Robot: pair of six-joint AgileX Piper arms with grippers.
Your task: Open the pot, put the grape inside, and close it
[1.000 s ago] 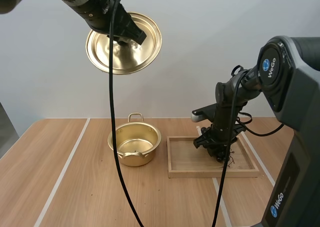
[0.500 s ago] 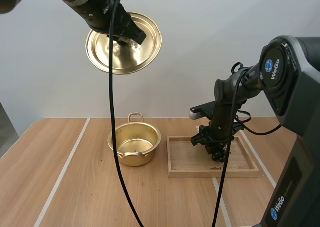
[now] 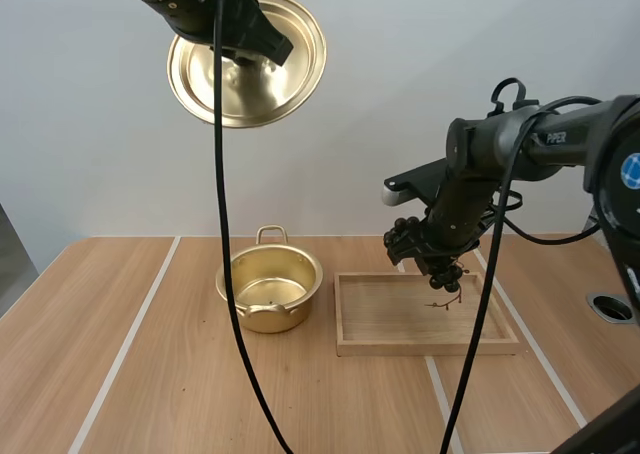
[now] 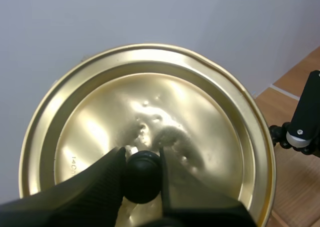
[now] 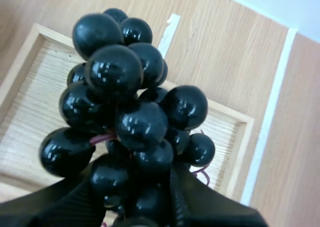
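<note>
High view: round golden metal lid [image 3: 247, 64] off, golden pot [image 3: 268, 289] open, empty. Left wrist view: our left fingers [image 4: 95, 179] pinch the lid's knob [image 4: 142, 169]. Right wrist view: our right fingers [image 5: 70, 204] clasp the black grape bunch [image 5: 130, 112] above the wooden tray [image 5: 40, 87]; loading, closing remain.

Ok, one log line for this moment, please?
left gripper: shut on lid, held high | right gripper: shut on grapes, above wooden tray | pot: open, empty
</note>
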